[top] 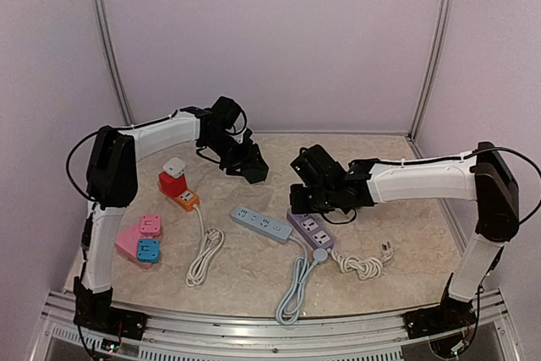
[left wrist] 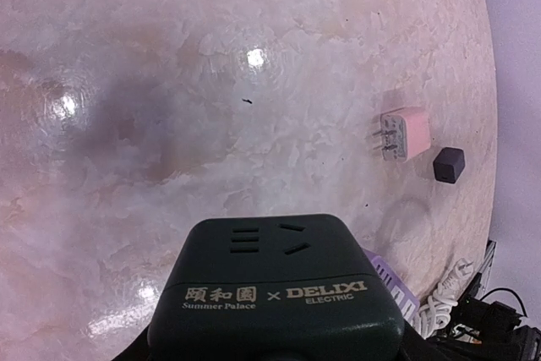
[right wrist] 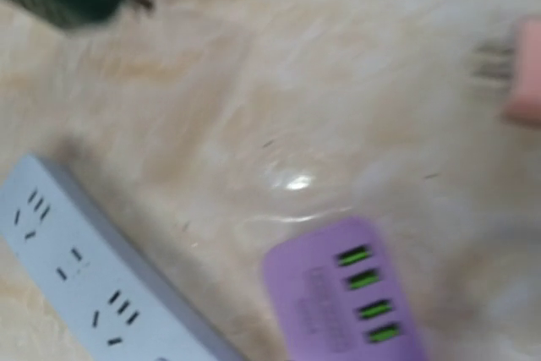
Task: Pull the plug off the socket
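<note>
Left claw [top: 252, 168] clamped on the dark adapter [left wrist: 275, 293], which it holds up off the table [top: 406, 234] with no strip attached.
The adapter fills the space right in front of the claw, socket face turned up to the wrist camera. A prong shows bare in the blurred right wrist view, so I judge the pull done and only a set-down left. Beyond this claw and to its right a pink plug [left wrist: 406, 133] lies on its side, prongs exposed, with a small dark cube [left wrist: 449, 164] just beside it. The right claw [top: 302, 196] has its fingers together and hangs just over one end of the purple strip [top: 310, 230], probably to pin that strip against a pull. I cannot tell whether it touches. The grey strip [top: 262, 223] lies just to its left.
</note>
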